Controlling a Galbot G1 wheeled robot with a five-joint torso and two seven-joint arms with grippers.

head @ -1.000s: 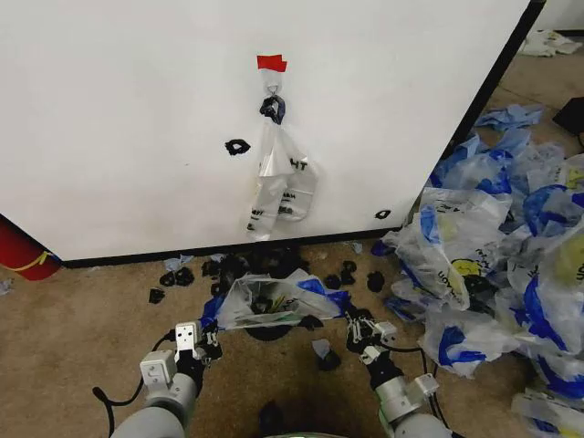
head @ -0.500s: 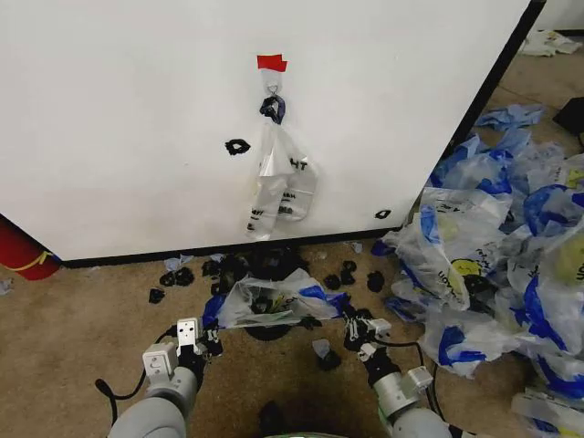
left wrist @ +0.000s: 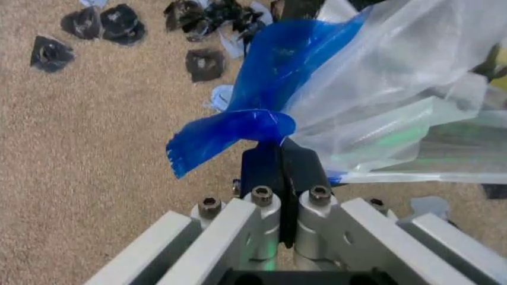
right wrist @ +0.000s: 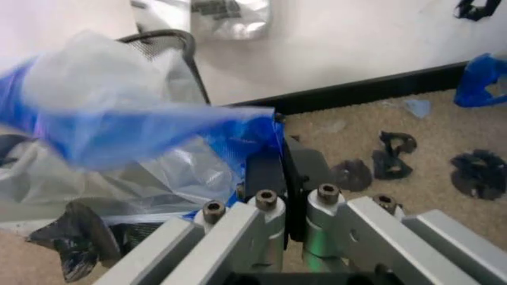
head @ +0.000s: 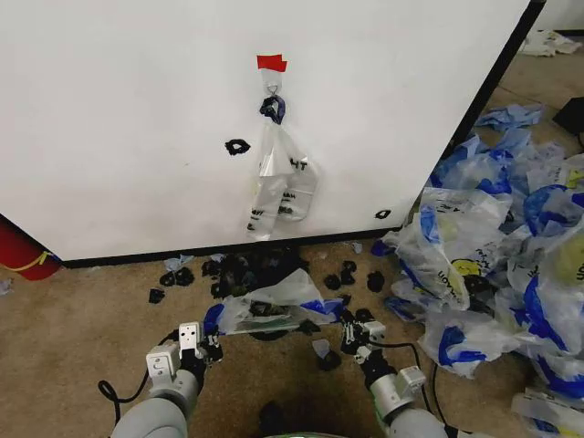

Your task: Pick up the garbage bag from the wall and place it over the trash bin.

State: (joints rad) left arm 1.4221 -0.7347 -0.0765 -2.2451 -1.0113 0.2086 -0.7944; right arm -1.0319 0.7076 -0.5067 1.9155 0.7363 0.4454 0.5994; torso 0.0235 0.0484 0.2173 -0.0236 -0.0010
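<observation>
Your left gripper [head: 208, 345] and right gripper [head: 351, 333], jaws shut on the bag [head: 274, 306] handles, have lowered slightly, stretching it over what looks like the bin [right wrist: 162, 39], nearly seated.

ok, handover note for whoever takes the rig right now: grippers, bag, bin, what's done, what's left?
Left gripper: shut on one blue handle of the garbage bag, low over the carpet.
Right gripper: shut on the other blue handle.
The bag is off the wall and stretched between both grippers above the trash bin, which stands on the floor at the wall's foot.
Another clear bag hangs on the hook.
Done: pick-up.
Left: the bag's mouth is not visibly seated around the bin's rim; lower it over and release.
</observation>
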